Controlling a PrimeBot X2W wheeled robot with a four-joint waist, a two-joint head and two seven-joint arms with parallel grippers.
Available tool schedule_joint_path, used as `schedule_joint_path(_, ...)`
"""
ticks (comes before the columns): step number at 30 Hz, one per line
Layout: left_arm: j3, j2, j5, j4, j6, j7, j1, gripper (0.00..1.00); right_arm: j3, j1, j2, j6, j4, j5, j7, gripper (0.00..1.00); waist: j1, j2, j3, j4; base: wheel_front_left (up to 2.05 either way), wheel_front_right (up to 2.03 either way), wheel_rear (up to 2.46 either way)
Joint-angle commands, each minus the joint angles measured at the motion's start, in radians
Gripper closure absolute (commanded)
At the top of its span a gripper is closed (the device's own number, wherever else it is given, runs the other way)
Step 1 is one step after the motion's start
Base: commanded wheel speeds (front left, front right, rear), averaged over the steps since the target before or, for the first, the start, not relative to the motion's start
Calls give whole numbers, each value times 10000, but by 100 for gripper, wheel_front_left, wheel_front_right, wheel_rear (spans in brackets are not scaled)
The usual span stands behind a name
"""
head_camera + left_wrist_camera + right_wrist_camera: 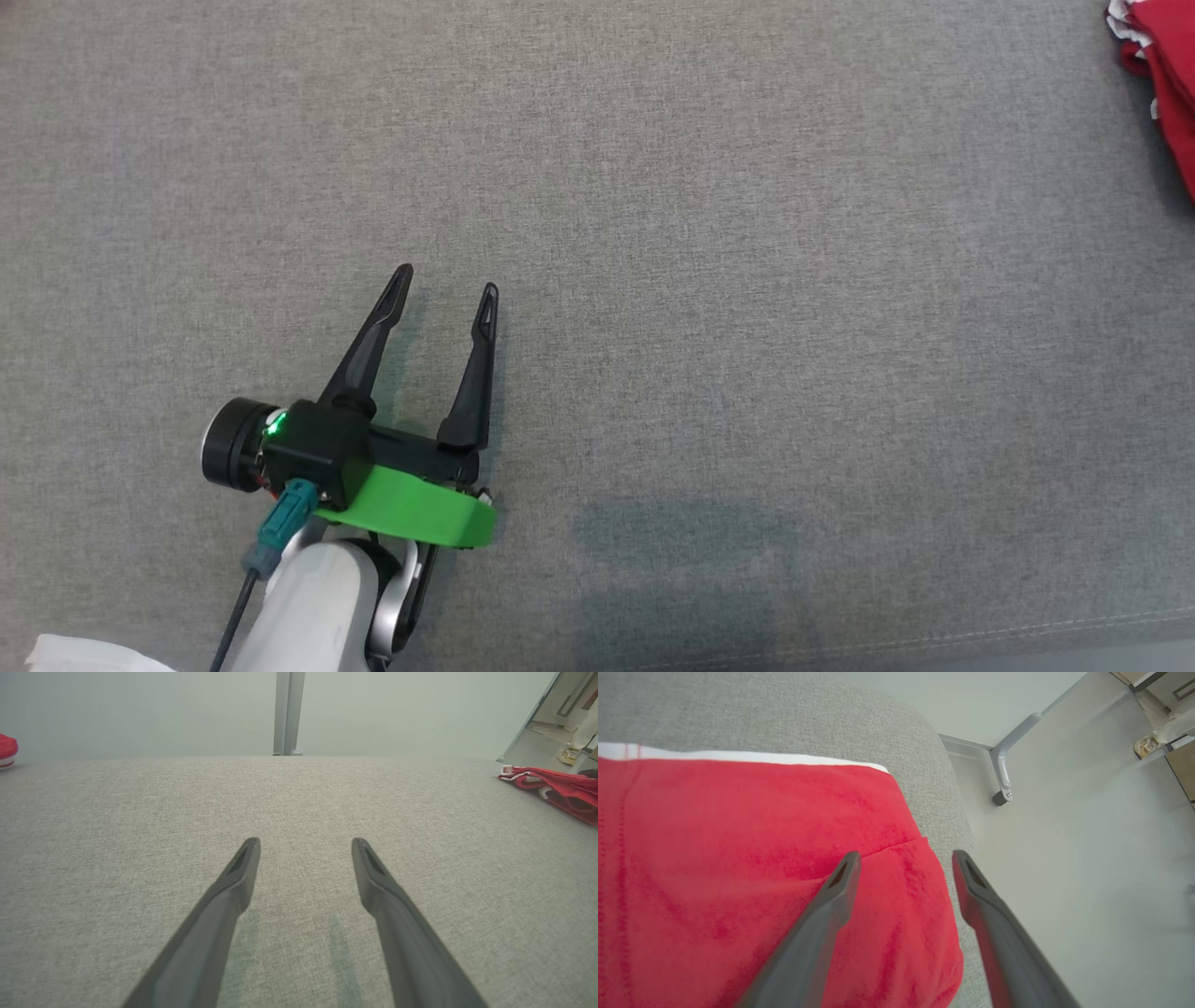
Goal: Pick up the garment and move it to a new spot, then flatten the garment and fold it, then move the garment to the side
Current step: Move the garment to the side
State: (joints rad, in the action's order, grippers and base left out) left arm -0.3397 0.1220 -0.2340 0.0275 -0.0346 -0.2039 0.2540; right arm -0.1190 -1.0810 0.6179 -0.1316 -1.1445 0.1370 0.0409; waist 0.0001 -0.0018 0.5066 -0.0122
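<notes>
Lifting the right claw [906, 854] straight up off the cloth is how I would finish this step. Its two fingers stand spread, with nothing pinched between them, just above the near corner of the garment [738, 858]. One finger lies over the red cloth and the other over the grey strip beside it. A sideways pull could catch the top layer and drag the fold open, so I would rise first and swing away after. The garment sits close to the rounded edge of the grey cushion [653, 280], with the floor [1064, 858] right beyond, so I would not nudge it further that way.

My left claw [446, 280] is also spread wide. It holds nothing, and it hovers over bare cushion well apart from the garment, so I would leave it parked.

The garment lies at the far right side of the cushion, poking into the top right corner of the head view. It is bright red, soft and slightly fuzzy like fleece. A white band [738, 756] runs along its far edge, and a faint stitched line runs down one side. It looks folded into a thick, fairly flat stack, with a layer edge crossing the top near the right claw. To my eye the move to the side is as good as done
</notes>
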Motion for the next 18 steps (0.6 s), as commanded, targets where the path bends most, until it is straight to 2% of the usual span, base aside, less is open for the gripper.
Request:
schedule_joint_path(1,-5,70,68,-38,39,6,-75,0,96,-135,40,18,-87,-98,-98,0,-1,18,-27,-46,0,0,0)
schedule_joint_path(12,-45,32,-115,192,92,-115,-42,0,906,-318,-607,18,-342,-686,-1436,0,-1,18,-786,-246,0,0,0)
schedule_joint_path(18,256,94,-378,513,172,-261,-52,0,1075,-75,-1417,18,-182,-639,-2372,0,-1,18,-1678,-258,0,0,0)
